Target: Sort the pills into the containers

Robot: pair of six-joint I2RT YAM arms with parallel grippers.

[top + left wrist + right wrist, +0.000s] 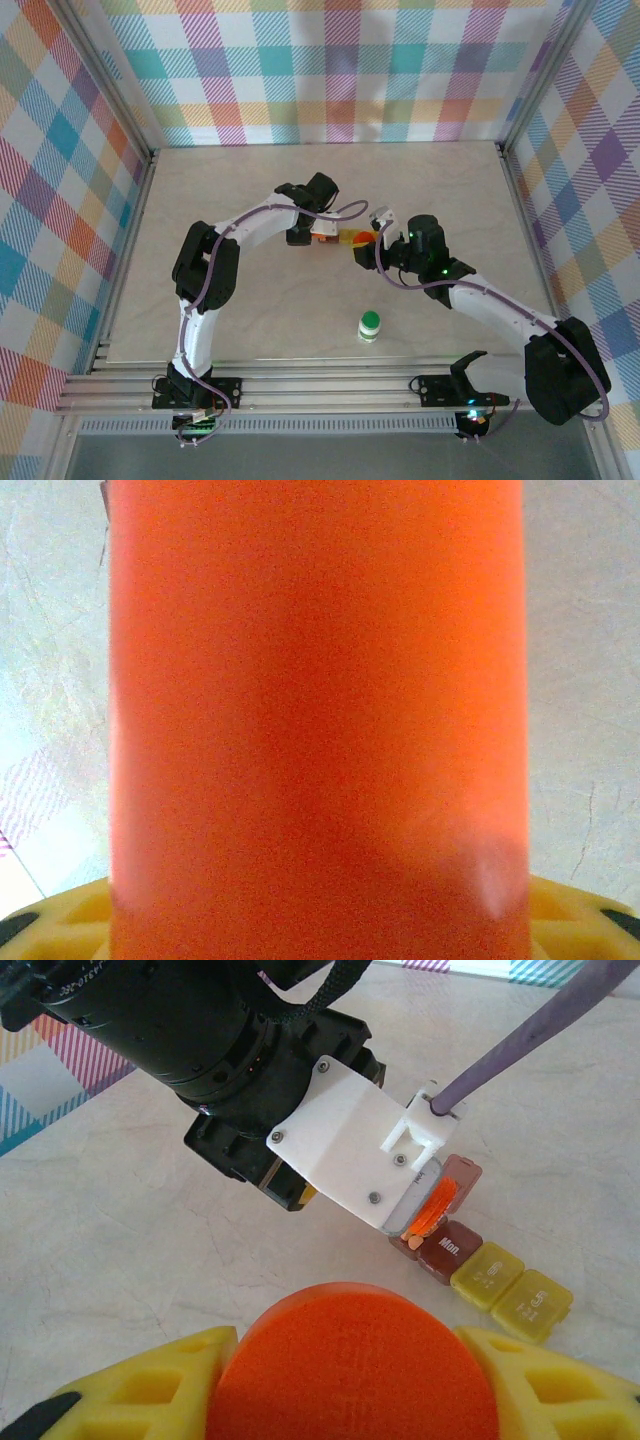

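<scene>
Just now a strip-shaped plastic pill organiser (482, 1272) with brown and yellow cells lies on the pale marbled tabletop (120, 1220), the lid at its brown end open with pills visible there, the other visible lids down. The left gripper (319, 233) covers its brown end with an orange surface (315, 720) between its fingers; I cannot tell whether it grips. Beside the organiser, the right gripper (347, 1392) clamps an orange round-topped container (350, 1345). A green-capped white bottle (370, 326) stands well apart from the organiser.

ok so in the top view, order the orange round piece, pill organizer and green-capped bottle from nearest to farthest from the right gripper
1. orange round piece, held between the right gripper's fingers.
2. pill organizer, just to its left.
3. green-capped bottle, well back toward the arm bases.
</scene>
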